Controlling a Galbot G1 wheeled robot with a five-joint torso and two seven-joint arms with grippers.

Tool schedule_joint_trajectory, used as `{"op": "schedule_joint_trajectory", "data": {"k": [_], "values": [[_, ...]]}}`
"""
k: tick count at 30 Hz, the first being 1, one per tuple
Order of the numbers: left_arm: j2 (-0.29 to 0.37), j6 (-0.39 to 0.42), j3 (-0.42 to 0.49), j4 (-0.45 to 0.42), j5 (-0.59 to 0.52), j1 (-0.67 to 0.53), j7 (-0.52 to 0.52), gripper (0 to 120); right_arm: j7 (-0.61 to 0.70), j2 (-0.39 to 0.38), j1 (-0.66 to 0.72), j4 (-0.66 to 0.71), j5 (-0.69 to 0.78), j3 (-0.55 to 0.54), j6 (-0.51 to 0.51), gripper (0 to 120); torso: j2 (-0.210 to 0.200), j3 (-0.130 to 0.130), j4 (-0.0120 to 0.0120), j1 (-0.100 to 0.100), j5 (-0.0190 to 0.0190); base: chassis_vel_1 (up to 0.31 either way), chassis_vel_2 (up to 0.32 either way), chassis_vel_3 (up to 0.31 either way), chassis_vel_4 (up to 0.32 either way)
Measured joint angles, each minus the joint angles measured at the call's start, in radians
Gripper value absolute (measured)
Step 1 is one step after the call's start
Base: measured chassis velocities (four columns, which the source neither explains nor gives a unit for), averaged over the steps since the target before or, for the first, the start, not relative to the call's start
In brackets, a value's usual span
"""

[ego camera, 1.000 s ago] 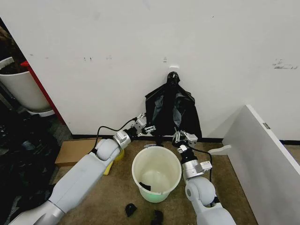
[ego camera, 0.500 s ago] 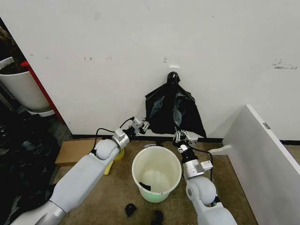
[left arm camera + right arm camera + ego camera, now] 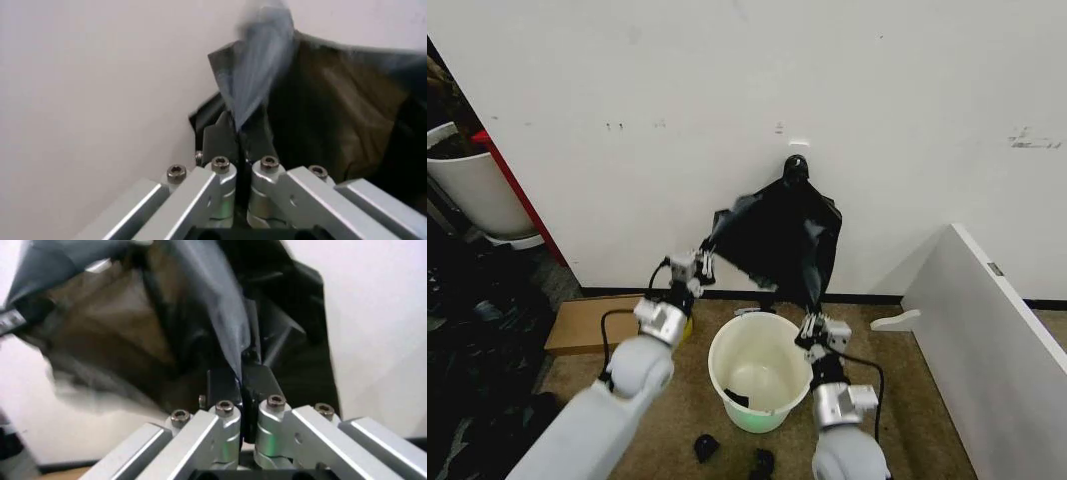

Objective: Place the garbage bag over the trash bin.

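Garbage bag (image 3: 777,240): thin glossy black film, hangs vs the white wall (image 3: 627,100) above and behind the trash bin (image 3: 761,370), top knot on a wall hook. Likely very light, limp, slippery; probably tears if yanked, so best taken at the mouth edges, one side per arm. Trash bin: cream-white, open, on the floor, small black scrap inside. Left gripper (image 3: 697,268) w/ jaws closed on bag's left edge, held out wide. Right gripper (image 3: 818,328) w/ jaws closed on a lower fold, just over bin's far rim.
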Motion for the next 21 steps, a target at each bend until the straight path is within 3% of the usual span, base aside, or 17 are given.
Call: {"op": "schedule_joint_trajectory", "data": {"k": [8, 14, 21], "values": [[0.019, -0.025, -0.015, -0.154, -0.047, 0.173, 0.007, 0, -0.005, -0.032, -0.115, 0.139, -0.045, -0.058, 0.02, 0, 0.0, 0.0, -0.0001, 0.0, 0.0, 0.0, 0.0, 0.0, 0.0], [0.042, -0.029, -0.021, -0.24, -0.136, 0.236, 0.047, 0, -0.067, -0.051, -0.183, 0.215, -0.091, -0.055, 0.064, 0, 0.0, 0.0, -0.0001, 0.0, 0.0001, 0.0, 0.0, 0.0, 0.0], [0.039, 0.008, -0.022, -0.295, -0.166, 0.261, 0.052, 0, -0.078, -0.078, -0.211, 0.277, -0.072, -0.048, 0.059, 0, 0.0, 0.0, -0.0003, 0.0, 0.0001, 0.0, 0.0, 0.0, 0.0]]}}
